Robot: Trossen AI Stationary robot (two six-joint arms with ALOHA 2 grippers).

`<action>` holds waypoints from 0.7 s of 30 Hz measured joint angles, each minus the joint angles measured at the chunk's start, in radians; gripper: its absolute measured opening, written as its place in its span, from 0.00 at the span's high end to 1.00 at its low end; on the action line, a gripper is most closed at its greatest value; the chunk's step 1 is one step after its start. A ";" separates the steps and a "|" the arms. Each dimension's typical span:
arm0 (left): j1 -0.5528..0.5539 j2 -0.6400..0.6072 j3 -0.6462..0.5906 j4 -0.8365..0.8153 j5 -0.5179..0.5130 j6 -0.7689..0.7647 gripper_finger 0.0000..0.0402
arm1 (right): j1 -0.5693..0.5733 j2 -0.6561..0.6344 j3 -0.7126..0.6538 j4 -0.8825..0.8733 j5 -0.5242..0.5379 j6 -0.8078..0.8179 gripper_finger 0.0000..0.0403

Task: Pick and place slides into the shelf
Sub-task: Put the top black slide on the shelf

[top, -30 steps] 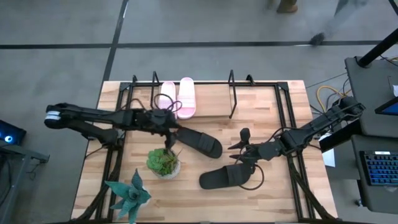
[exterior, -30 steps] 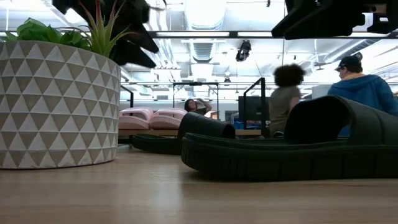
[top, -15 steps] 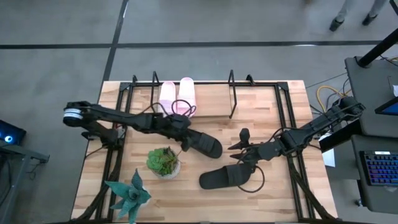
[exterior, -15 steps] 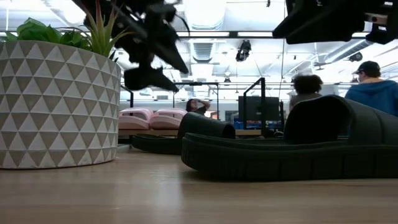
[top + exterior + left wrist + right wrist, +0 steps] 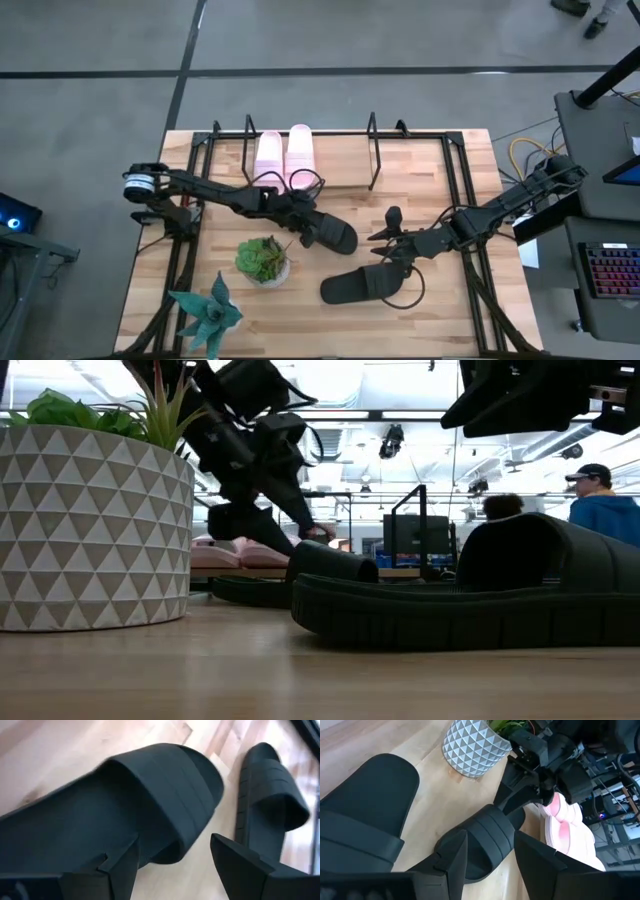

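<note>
Overhead, seen from the high camera: two pink slides (image 5: 286,156) parked side by side within the black wire shelf (image 5: 372,150) at the table's (image 5: 440,310) far edge; left gripper (image 5: 303,226) reaching in at the heel end of one black slide (image 5: 327,229) mid-table, fingers spread; right gripper (image 5: 392,252) poised well above the second black slide (image 5: 365,285) nearer the front, fingers apart, holding nothing; potted plant (image 5: 263,260) and a spiky succulent (image 5: 206,310) at front left. At table level: patterned pot (image 5: 95,530) looming large, near black slide (image 5: 470,595) flat on the wood, left gripper (image 5: 240,520) low beside the farther black slide (image 5: 300,575), pink pair (image 5: 235,552) beyond, people in the room behind. From the left wrist: dark fingers (image 5: 120,865) parted, straddling the slide's strap (image 5: 165,785) without closing on it. From the right wrist: fingers (image 5: 452,855) open over both black slides, pink pair (image 5: 565,822) farther off.
</note>
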State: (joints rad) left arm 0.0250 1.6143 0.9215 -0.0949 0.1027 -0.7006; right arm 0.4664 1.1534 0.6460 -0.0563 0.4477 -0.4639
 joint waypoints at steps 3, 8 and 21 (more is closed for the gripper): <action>0.000 0.017 -0.001 0.064 0.041 0.000 0.44 | 0.000 0.000 0.000 0.000 0.000 0.003 0.62; 0.002 0.037 -0.001 0.114 0.072 0.006 0.44 | 0.000 0.000 -0.002 0.001 0.000 0.019 0.62; 0.011 0.118 0.003 0.215 0.158 0.008 0.44 | 0.000 0.000 -0.013 -0.002 0.000 0.019 0.62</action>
State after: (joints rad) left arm 0.0357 1.7325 0.9240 0.1202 0.2605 -0.6929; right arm 0.4662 1.1534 0.6334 -0.0579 0.4477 -0.4448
